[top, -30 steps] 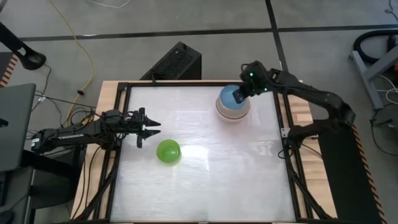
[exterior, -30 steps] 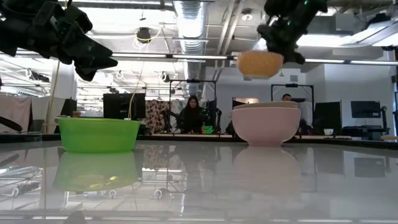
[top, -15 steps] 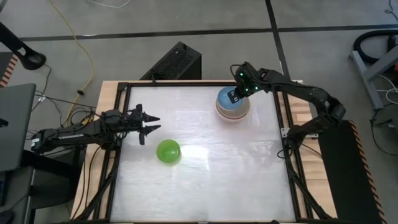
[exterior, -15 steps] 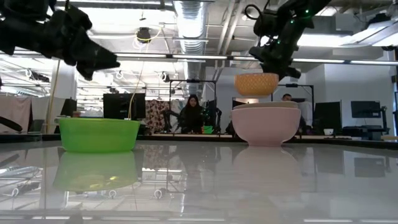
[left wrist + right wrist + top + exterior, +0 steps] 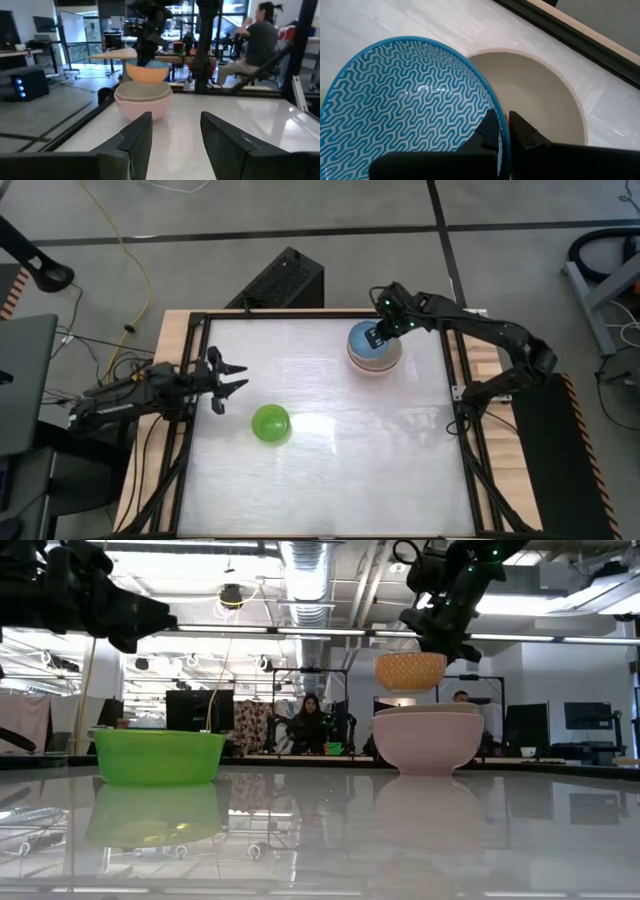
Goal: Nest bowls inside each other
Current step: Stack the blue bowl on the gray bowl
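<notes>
A bright green bowl (image 5: 270,423) (image 5: 158,756) rests on its base left of the table's middle. At the far right a salmon-pink bowl (image 5: 428,745) stands on the table with a grey-beige bowl (image 5: 535,95) nested in it. Just above this stack hangs a small bowl (image 5: 410,670), blue zigzag inside (image 5: 410,110) and tan outside, with my right gripper (image 5: 378,335) shut on it. My left gripper (image 5: 238,378) (image 5: 172,125) stands open and empty near the table's left edge, above and beyond the green bowl. My right gripper pinches the blue bowl's rim (image 5: 495,106), one finger (image 5: 489,131) inside the bowl and one finger (image 5: 521,131) outside. The fingers come slanting down from the table's right side. The bowl hangs about level, mouth up, lifted clear above the grey-beige bowl.
The black frame rail (image 5: 195,430) runs along the table's edges. White table surface (image 5: 370,460) lies open in the near half. People sit in the room beyond the far edge (image 5: 308,720).
My right gripper has come down and a little toward the table's left with the blue bowl, which now hangs close above the stack. My left gripper has drawn back toward the table's left edge and rolled a little, staying open.
</notes>
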You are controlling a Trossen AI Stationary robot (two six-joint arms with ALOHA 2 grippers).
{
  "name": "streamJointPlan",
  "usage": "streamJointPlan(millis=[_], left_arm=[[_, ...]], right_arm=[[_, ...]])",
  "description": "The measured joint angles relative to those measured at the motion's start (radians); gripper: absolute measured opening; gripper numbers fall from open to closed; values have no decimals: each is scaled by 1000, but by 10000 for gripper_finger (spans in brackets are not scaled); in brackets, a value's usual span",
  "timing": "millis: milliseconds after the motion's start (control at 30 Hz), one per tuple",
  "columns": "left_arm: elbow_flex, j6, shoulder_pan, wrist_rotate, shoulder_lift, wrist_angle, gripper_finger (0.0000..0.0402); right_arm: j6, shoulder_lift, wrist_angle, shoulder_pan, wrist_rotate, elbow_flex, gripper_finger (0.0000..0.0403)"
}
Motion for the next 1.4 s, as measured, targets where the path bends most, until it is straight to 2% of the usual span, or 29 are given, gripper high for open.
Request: streamJointPlan(millis=[233,400,600,1133,1400], left_arm=[[-13,3,-1,-2,-1,5,158],[-32,0,0,-12,-3,-5,158],[-34,-16,0,-31,-3,4,158],[-34,-68,0,-30,-3,29,158],[-34,-67,0,-30,-3,23,158]], right_arm=[[22,2,3,-4,1,-4,20],[65,2,7,-4,1,-59,20],[107,2,37,-5,82,-102,20],[156,2,182,-34,110,-221,20],[158,2,188,-36,132,-244,20]])
